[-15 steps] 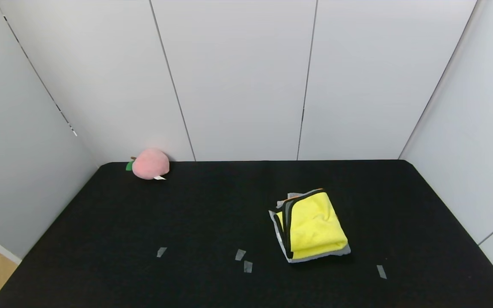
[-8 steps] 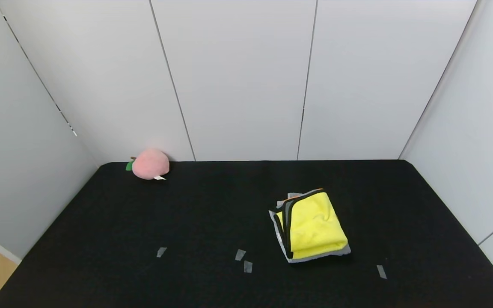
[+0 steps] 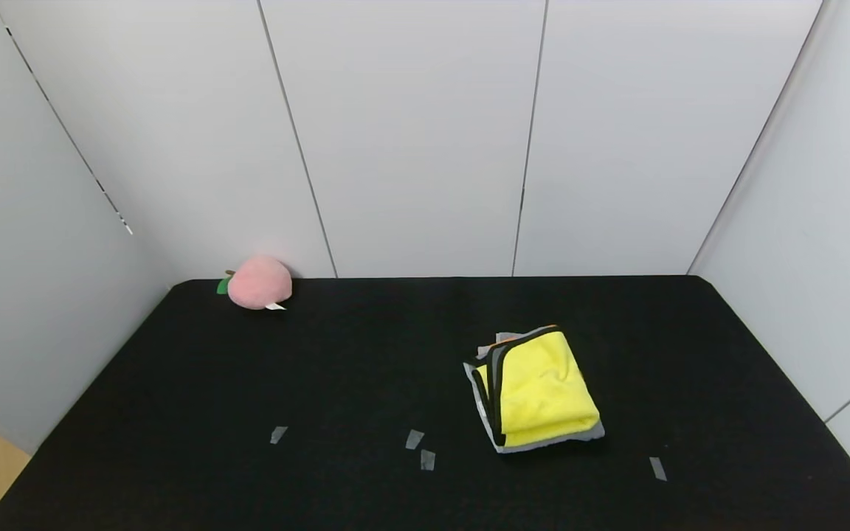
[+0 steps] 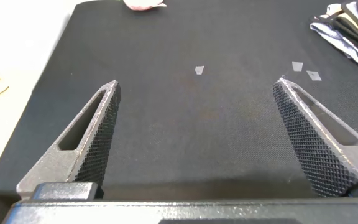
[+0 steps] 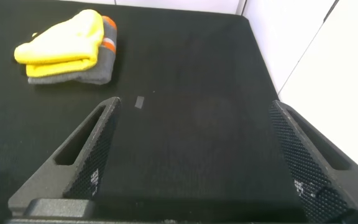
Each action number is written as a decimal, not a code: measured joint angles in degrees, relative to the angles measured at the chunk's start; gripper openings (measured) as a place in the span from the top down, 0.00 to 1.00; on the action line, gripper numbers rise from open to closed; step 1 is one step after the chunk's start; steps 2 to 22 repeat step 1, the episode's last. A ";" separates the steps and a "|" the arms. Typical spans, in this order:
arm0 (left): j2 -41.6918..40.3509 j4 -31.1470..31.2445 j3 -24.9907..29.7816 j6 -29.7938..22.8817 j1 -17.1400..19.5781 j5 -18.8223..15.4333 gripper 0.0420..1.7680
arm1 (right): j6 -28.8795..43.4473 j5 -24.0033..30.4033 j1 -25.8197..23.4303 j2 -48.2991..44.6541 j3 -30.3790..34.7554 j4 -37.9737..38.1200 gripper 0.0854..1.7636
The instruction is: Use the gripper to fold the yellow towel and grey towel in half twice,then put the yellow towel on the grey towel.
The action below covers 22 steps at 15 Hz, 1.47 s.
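The yellow towel (image 3: 543, 387) lies folded on top of the folded grey towel (image 3: 485, 413) on the black table, right of centre. Only the grey towel's edges show round it, with an orange patch at the far end. The stack also shows in the right wrist view, yellow towel (image 5: 61, 40) over grey towel (image 5: 86, 73), and at the edge of the left wrist view (image 4: 353, 31). My left gripper (image 4: 197, 87) is open and empty over the table's near left. My right gripper (image 5: 194, 106) is open and empty over the near right. Neither arm shows in the head view.
A pink plush peach (image 3: 259, 282) sits at the table's far left corner by the wall. Small grey tape marks (image 3: 414, 439) lie on the black table (image 3: 322, 354) near the front. White panel walls stand round three sides.
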 joint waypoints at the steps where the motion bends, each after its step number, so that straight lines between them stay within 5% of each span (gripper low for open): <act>1: 0.00 0.00 0.00 0.02 0.00 0.04 0.03 | 0.02 -0.02 0.00 0.00 0.00 -0.05 0.03; 22: 0.00 0.00 0.00 0.02 0.00 0.04 0.03 | 0.02 -0.02 0.00 0.00 0.00 -0.05 0.03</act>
